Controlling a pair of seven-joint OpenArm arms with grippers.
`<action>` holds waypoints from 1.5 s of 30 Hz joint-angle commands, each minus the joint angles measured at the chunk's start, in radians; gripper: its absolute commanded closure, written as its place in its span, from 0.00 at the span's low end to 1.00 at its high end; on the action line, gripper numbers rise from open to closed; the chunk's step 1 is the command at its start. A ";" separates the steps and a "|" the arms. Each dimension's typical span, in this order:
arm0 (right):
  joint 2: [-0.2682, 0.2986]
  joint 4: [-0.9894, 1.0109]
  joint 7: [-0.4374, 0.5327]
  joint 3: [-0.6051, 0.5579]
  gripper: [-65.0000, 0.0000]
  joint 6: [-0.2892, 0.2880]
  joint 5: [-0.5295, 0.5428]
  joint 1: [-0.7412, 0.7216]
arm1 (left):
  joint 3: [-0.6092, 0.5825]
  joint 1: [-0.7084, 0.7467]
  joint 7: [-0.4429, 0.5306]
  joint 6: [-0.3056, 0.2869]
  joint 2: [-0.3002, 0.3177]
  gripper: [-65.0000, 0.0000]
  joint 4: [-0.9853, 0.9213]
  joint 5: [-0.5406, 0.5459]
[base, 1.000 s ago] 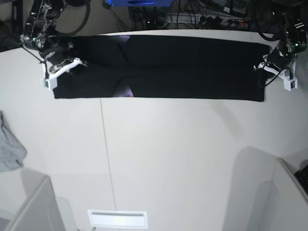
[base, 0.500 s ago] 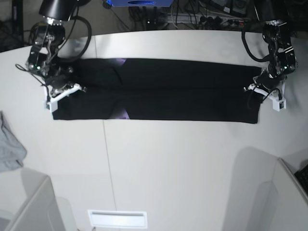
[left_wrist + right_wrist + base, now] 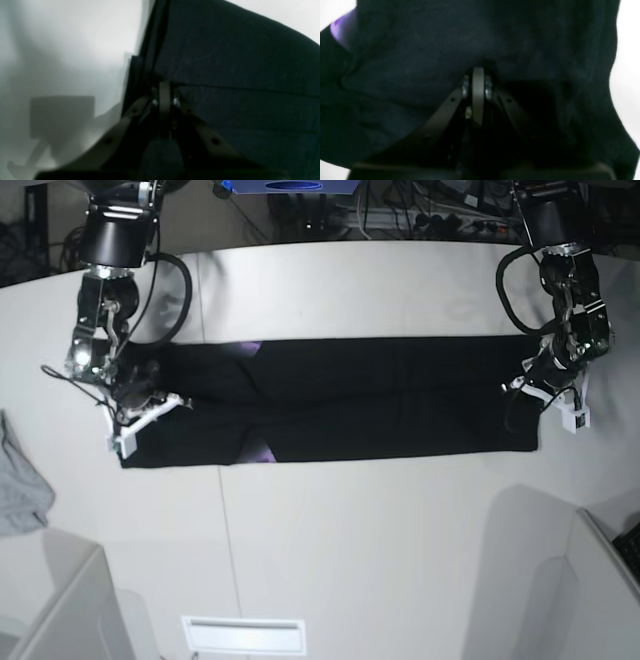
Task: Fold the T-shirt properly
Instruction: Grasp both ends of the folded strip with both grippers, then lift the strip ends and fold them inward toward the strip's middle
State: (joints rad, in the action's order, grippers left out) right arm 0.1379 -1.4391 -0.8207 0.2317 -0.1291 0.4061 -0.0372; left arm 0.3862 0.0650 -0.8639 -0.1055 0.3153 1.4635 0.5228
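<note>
The T-shirt (image 3: 350,400) lies as a long black band across the white table (image 3: 350,560), with small purple patches of print (image 3: 262,452) showing at a fold. My left gripper (image 3: 545,392) is at the band's right end in the base view, shut on the cloth's edge (image 3: 237,62); its closed tips (image 3: 163,91) pinch the fabric. At the other end my right gripper (image 3: 140,408) is shut on the cloth too. In the right wrist view the tips (image 3: 478,75) meet in black fabric (image 3: 420,62), and a purple corner (image 3: 341,30) shows.
A small grey cloth (image 3: 20,490) lies at the table's left edge. Pale bins stand at the near left (image 3: 60,610) and near right (image 3: 590,590), with a white slot (image 3: 243,635) between them. Cables and gear (image 3: 400,210) crowd the far side.
Both arms have drawn the stretched shirt from the table's far edge toward the near side. The band looks slightly shorter, and both grippers have stayed shut on its ends.
</note>
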 commanded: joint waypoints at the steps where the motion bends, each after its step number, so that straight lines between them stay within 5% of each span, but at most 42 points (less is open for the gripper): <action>1: 0.010 -0.058 0.004 0.007 1.00 -0.007 0.010 -0.017 | 0.007 -0.012 0.019 -0.006 0.015 1.00 0.044 0.004; 5: 0.009 -0.206 -0.041 0.007 1.00 -0.007 0.014 0.009 | 0.044 0.005 0.013 -0.010 0.017 1.00 0.122 0.033; 10: 0.009 -0.318 -0.067 0.007 1.00 -0.007 0.014 0.038 | 0.181 0.026 -0.134 -0.012 0.023 1.00 0.154 0.216; 16: 0.010 -0.320 -0.073 0.001 1.00 -0.007 0.014 0.041 | 0.202 0.103 -0.137 -0.012 0.072 1.00 0.225 0.291; 18: 0.012 -0.320 -0.073 0.001 1.00 -0.007 0.014 0.041 | 0.207 0.111 -0.137 -0.012 0.072 0.80 0.225 0.287; 22: 0.012 -0.320 -0.073 0.001 1.00 -0.007 0.012 0.041 | 0.247 0.131 -0.137 -0.012 0.071 0.23 0.190 0.287; 25: 0.013 -0.320 -0.073 0.002 1.00 -0.007 0.012 0.039 | 0.250 0.121 -0.136 -0.012 0.072 0.00 0.168 0.287; 30: 0.009 -0.320 -0.076 -0.001 1.00 -0.007 0.014 0.039 | 0.241 0.055 -0.134 -0.027 0.072 0.13 0.069 0.285; 34: 0.009 -0.320 -0.076 0.001 1.00 -0.007 0.014 0.044 | 0.241 0.029 -0.134 -0.156 0.084 0.17 -0.008 0.256; 39: 0.009 -0.320 -0.076 0.005 1.00 -0.007 0.014 0.044 | 0.181 -0.008 -0.093 -0.264 0.080 0.17 -0.025 0.050; 45: 0.006 -0.320 -0.076 0.001 1.00 -0.007 0.015 0.053 | 0.118 -0.038 -0.051 -0.273 0.078 0.19 -0.099 -0.002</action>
State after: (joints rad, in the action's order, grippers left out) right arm 0.1368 -1.7409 -0.9173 0.2291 -0.1322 0.4107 0.0296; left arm 0.5011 0.0494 -0.9173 -0.3748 0.3710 1.3506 0.5091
